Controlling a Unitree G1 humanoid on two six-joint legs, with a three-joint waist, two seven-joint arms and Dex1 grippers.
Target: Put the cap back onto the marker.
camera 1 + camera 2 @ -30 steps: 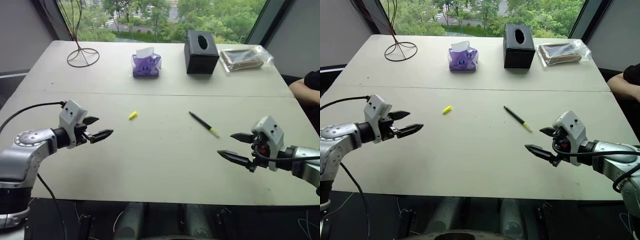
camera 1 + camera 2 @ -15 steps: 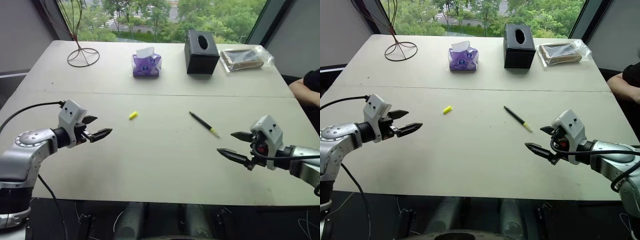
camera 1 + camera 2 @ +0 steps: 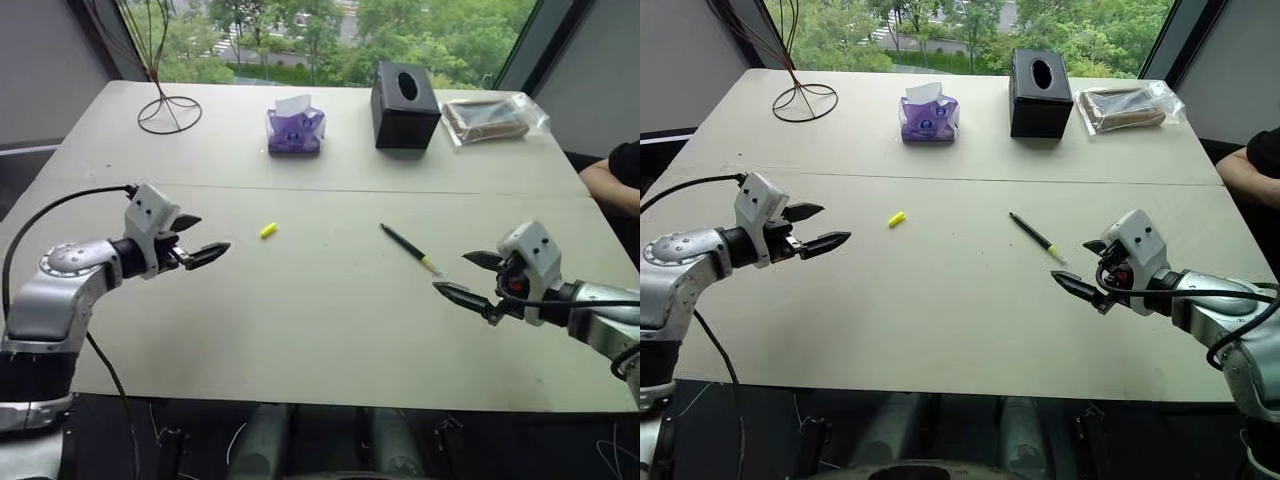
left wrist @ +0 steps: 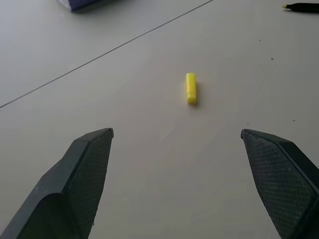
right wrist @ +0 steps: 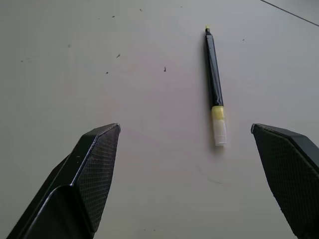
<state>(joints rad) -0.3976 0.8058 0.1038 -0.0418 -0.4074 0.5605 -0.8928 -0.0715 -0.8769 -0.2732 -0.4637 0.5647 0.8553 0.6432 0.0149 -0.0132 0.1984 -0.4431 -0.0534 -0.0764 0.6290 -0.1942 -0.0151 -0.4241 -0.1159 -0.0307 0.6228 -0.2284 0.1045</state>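
Observation:
The cap [image 3: 268, 230], a tiny yellow cylinder, lies on the pale table left of centre. My left gripper [image 3: 213, 232] hovers open a short way to its left, pointing at it; in the left wrist view the cap [image 4: 191, 88] lies ahead between the spread fingers [image 4: 89, 169]. The marker [image 3: 408, 248], a thin black stick, lies slanted right of centre with its yellow-green tip toward my right gripper [image 3: 450, 271]. That gripper is open just short of the tip. The marker [image 5: 214, 89] lies ahead of it in the right wrist view, nothing held.
At the table's far side stand a wire stand [image 3: 168, 112], a purple tissue pack [image 3: 295, 130], a black tissue box [image 3: 405, 105] and a clear plastic bag [image 3: 493, 115]. A person's arm [image 3: 612, 180] rests at the right edge. A seam [image 3: 330, 188] crosses the table.
Both arms have edged forward over the table: the left gripper rose slightly toward the cap, the right gripper drew nearer the marker's tip. Both stayed open.

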